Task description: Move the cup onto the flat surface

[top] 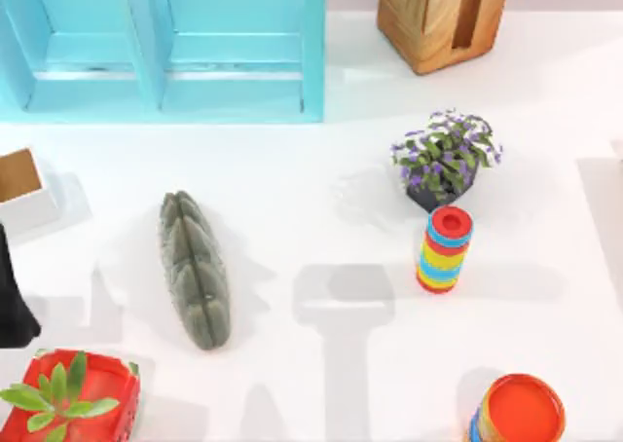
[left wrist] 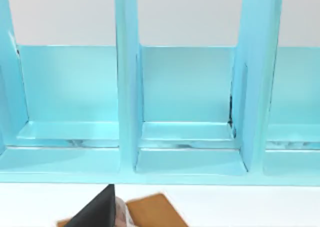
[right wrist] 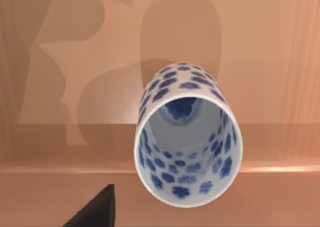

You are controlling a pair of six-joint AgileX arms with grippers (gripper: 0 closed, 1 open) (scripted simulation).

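Observation:
In the right wrist view the cup is pale with dark blue spots. Its open mouth tips toward the camera, and it rests on a tan surface crossed by shadows. A dark part of my right gripper juts in beside the cup and apart from it. In the top view only a faint shadow lies on the flat surface, just left of the potted plant. My left arm is parked at the table's left edge, and its gripper faces the turquoise cabinet.
The turquoise cabinet and a wooden box line the back. A purple-flowered plant, a striped ring stack, a green cactus-like object, a red planter, an orange-topped can and a brown-topped white box stand around.

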